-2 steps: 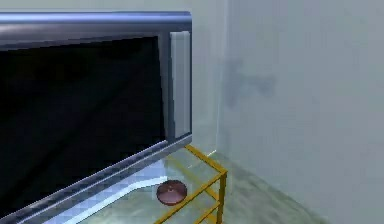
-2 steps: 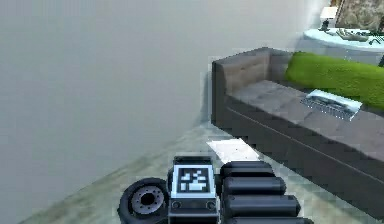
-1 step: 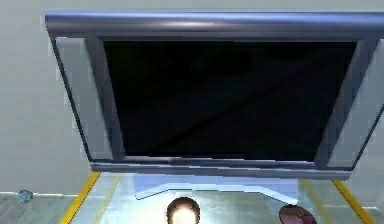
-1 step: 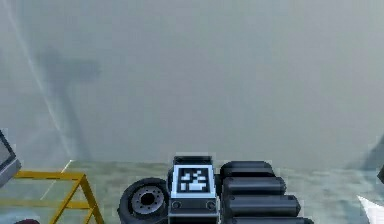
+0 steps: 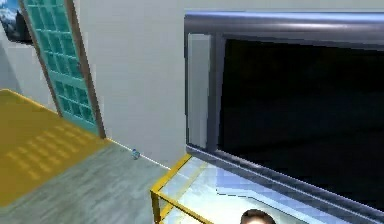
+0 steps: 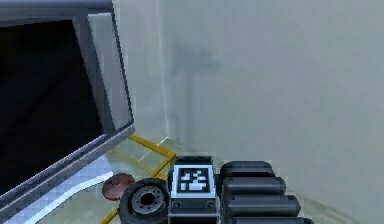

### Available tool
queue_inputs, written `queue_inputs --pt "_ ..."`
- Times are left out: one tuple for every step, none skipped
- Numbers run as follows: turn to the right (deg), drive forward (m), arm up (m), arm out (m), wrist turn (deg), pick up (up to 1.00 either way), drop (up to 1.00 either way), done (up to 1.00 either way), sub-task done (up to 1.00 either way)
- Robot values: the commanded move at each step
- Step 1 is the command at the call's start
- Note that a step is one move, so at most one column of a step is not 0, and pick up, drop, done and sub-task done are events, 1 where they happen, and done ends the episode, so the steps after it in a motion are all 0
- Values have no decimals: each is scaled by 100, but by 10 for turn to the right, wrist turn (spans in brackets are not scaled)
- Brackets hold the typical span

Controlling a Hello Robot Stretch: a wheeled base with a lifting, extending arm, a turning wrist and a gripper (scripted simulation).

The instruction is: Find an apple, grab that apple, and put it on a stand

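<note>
In the arm side view, the arm (image 6: 255, 192) is seen at the bottom edge as stacked dark segments, with a white marker (image 6: 193, 181) at its end. Just left of the marker, the end effector (image 6: 143, 201) is shown as a dark round body. Whether its fingers are apart or together cannot be told. A small red-brown blob (image 6: 119, 183), rounded, is seen on the tabletop (image 6: 140, 166) just beside the end effector, on the TV's side. Whether it is touched or held cannot be told. The tabletop is pale and glassy and belongs to a stand (image 6: 152, 146) edged in yellow. A large TV (image 6: 50, 90) with a grey frame and a black screen is carried on it, and a bare pale wall (image 6: 280, 80) is seen behind.

In the forward view, the stand's yellow corner is shown at the bottom, with a dark round thing (image 5: 258, 216) at the picture's lower edge, too small to be named. A grey floor (image 5: 100, 190) is seen left of the stand, joined by a yellow floor patch (image 5: 35, 150). Farther off, a door (image 5: 62, 60) of teal glass panes is set in a brown frame.
</note>
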Motion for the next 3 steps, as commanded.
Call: queue_inputs --pt "450 0 0 0 0 0 0 0 0" --pt "90 0 0 0 0 0 0 0 0" --pt "0 25 0 0 0 0 0 0 0"
